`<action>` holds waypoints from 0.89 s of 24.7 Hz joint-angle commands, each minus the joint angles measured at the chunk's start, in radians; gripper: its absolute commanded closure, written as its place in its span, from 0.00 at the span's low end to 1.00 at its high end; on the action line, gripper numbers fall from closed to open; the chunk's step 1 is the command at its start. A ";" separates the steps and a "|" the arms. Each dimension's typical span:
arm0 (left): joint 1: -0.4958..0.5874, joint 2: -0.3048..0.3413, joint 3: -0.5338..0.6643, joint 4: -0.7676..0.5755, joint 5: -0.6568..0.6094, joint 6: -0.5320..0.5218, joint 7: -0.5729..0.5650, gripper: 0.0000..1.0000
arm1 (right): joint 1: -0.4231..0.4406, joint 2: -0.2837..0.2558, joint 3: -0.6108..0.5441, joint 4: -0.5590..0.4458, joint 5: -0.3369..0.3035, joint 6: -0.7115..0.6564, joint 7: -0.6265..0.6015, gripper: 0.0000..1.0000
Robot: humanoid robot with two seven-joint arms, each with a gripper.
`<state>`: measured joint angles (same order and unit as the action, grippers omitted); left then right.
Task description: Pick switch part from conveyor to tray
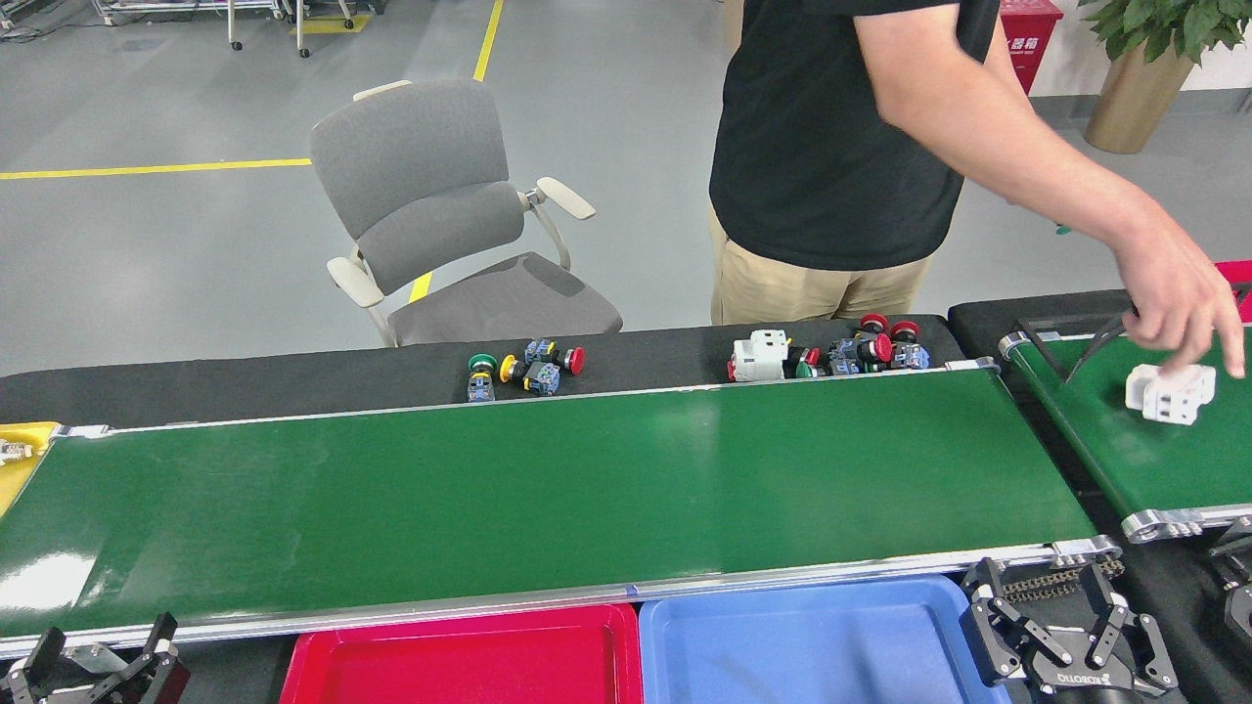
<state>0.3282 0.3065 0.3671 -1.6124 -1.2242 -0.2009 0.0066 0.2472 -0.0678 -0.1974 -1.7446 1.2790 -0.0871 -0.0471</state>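
The conveyor (548, 489) is a long glossy green belt with silver rails running across the middle, and its surface is bare. A white switch part (1171, 393) lies on the shorter green belt (1144, 469) at the right, with a person's hand (1179, 303) just above it. More switch parts with red, green and yellow caps lie in two clusters (528, 369) (831, 354) on the black strip behind the conveyor. A red tray (460, 655) and a blue tray (812, 636) sit below the near rail. My left gripper (98, 650) is open at the bottom left. My right gripper (1049, 601) is open at the bottom right, beside the blue tray.
A person in a black shirt (831, 147) stands behind the conveyor, reaching right. A grey office chair (450, 215) stands behind the table. A yellow tray edge (24, 460) shows at the far left. A potted plant (1144, 78) stands at the back right.
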 commanded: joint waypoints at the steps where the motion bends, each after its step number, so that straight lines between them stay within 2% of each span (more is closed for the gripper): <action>1: -0.003 0.006 0.009 -0.012 -0.001 -0.003 0.007 0.00 | -0.009 -0.015 -0.005 -0.013 -0.001 -0.003 0.000 0.00; 16: -0.003 0.000 0.009 -0.012 0.000 -0.006 0.012 0.00 | -0.014 -0.037 -0.005 -0.013 0.002 -0.003 0.007 0.00; 22: -0.015 0.000 0.009 -0.014 0.000 -0.008 0.012 0.00 | -0.014 -0.038 0.004 -0.009 0.037 -0.003 0.058 0.00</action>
<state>0.3219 0.3030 0.3678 -1.6133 -1.2243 -0.2075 0.0091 0.2415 -0.0949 -0.1925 -1.7437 1.3107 -0.0920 -0.0074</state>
